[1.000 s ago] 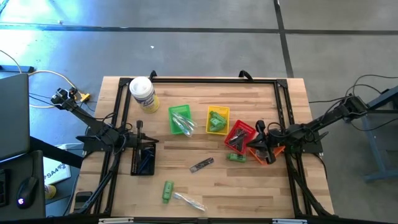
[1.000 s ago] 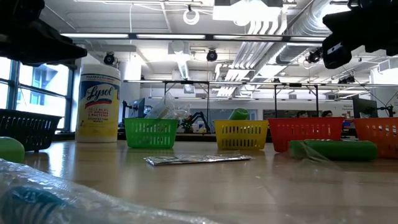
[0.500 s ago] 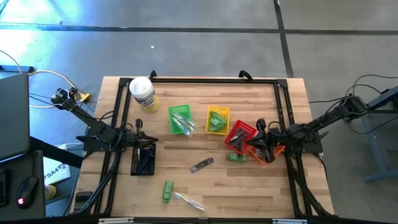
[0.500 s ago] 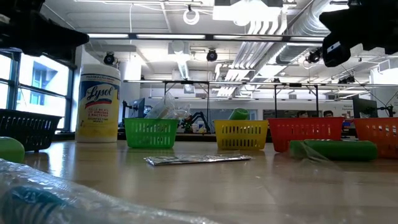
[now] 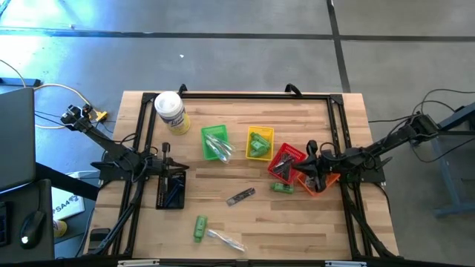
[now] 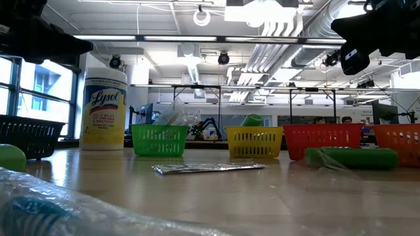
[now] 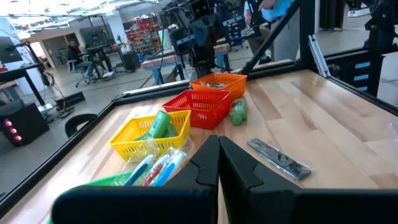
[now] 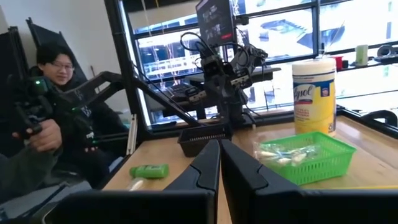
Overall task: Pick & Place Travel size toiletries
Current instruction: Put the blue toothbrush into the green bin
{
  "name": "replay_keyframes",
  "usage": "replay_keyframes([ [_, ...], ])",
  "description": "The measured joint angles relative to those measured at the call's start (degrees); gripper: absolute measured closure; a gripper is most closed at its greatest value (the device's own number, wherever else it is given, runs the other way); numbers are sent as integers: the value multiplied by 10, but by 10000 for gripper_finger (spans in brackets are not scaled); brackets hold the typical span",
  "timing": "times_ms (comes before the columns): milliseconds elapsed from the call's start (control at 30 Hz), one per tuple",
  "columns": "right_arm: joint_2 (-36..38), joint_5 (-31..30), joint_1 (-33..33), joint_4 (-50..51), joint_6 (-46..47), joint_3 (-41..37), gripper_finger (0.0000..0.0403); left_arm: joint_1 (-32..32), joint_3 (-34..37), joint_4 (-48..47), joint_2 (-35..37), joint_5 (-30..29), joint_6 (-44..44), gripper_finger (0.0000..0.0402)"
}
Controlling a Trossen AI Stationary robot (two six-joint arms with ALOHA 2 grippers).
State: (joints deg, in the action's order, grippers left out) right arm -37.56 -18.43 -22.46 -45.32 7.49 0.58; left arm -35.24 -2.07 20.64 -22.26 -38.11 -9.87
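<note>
Travel size toiletries lie loose on the wooden table: a green bottle (image 5: 199,228), a clear packet (image 5: 225,239), a dark grey packet (image 5: 240,196) and a second green bottle (image 5: 281,188). Others fill the green basket (image 5: 215,142), yellow basket (image 5: 260,143), red basket (image 5: 286,162) and black basket (image 5: 171,189). My left gripper (image 5: 168,157) hovers shut at the table's left side, above the black basket's far end. My right gripper (image 5: 311,162) hovers shut at the right side, over the orange basket (image 5: 318,182). Both point level across the table, left (image 7: 217,155) and right (image 8: 219,158).
A big white jar with a yellow label (image 5: 171,111) stands at the far left corner. A black metal frame (image 5: 252,95) runs along the table's edges. A person (image 8: 50,124) sits beyond the table's near side. Bare wood lies in the middle and near right.
My right gripper has turned a little in place and stays shut. The toiletries and baskets lie as before.
</note>
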Motion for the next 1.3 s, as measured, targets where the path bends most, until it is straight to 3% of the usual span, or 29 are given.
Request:
replay_keyframes([
  [1167, 0, 5, 0, 35, 0, 0, 396, 0, 0, -2, 0, 0, 5, 401],
  [1300, 0, -78, 5, 26, -37, 0, 396, 0, 0, -2, 0, 0, 5, 401],
])
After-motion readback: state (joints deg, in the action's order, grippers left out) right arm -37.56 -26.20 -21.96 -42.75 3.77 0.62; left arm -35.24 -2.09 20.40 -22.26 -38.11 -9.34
